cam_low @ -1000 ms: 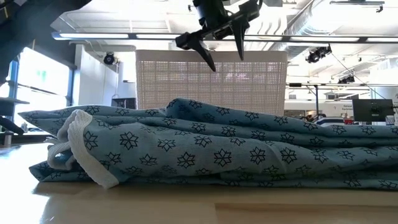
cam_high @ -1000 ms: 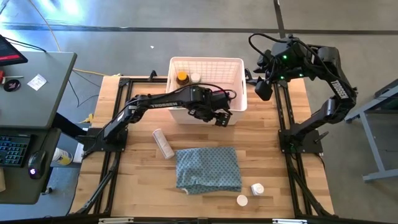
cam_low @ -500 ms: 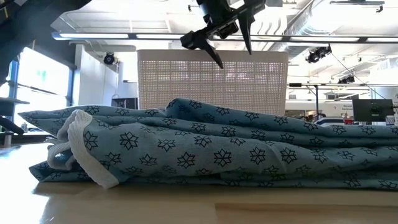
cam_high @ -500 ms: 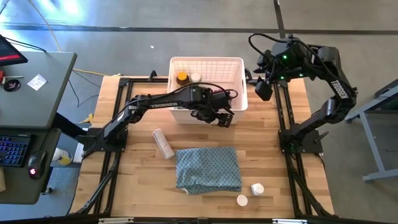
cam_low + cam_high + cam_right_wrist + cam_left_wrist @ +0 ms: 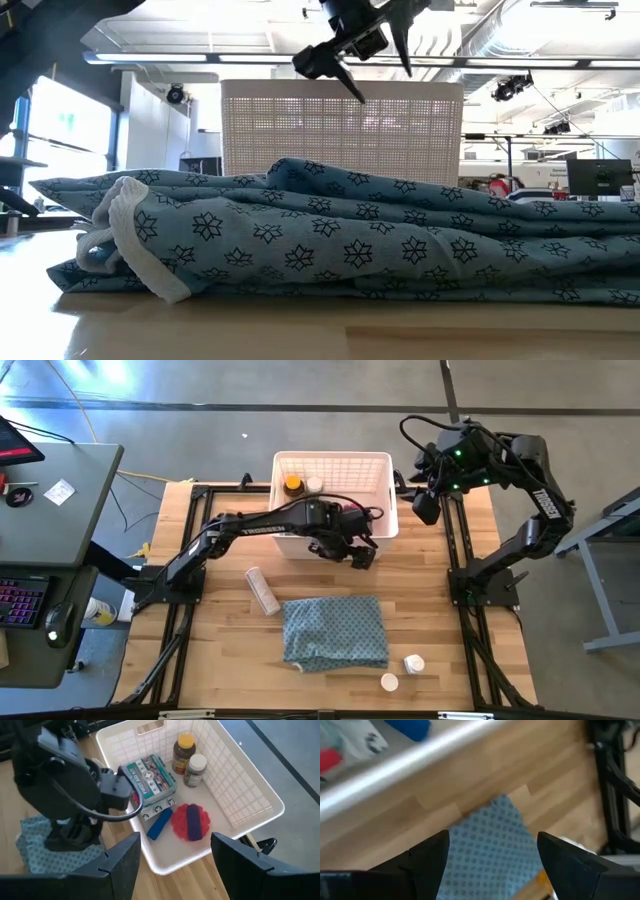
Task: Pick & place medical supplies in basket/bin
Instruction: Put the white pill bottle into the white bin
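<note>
Our left gripper [image 5: 362, 557] is open and empty. We have slid it a little to the right, away from the basket [image 5: 375, 520], so a drop looks done. Near us lie two small white bottles [image 5: 401, 671], the cloth [image 5: 335, 630] and a white tube [image 5: 263, 590]. Farther off, our right gripper [image 5: 425, 505] waits, open.
</note>
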`<action>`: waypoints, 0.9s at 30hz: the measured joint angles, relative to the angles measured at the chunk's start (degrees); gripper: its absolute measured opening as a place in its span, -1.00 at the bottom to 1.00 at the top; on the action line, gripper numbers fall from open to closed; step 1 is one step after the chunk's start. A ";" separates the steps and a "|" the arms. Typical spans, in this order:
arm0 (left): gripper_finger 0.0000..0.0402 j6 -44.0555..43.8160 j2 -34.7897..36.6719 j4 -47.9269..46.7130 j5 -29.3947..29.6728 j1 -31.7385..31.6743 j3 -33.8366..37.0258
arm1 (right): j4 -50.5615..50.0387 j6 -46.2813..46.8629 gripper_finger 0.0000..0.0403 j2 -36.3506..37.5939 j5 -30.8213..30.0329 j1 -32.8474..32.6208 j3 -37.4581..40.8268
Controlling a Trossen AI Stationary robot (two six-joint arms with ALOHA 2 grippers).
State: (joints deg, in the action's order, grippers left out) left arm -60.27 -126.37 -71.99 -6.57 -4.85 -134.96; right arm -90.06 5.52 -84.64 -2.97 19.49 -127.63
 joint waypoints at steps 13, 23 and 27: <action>0.67 -0.14 0.17 5.62 -7.72 2.68 0.02 | 0.04 0.03 0.15 0.02 2.09 0.00 0.00; 0.67 1.29 4.88 8.43 -8.04 3.07 0.00 | 0.02 1.57 0.15 2.24 5.95 -0.02 0.00; 0.67 2.21 7.75 8.99 -7.72 3.08 0.00 | 0.08 3.14 0.15 3.89 9.35 0.00 0.00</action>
State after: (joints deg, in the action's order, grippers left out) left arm -58.06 -118.62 -62.99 -14.30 -1.77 -134.96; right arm -89.98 8.66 -80.75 6.38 19.49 -127.63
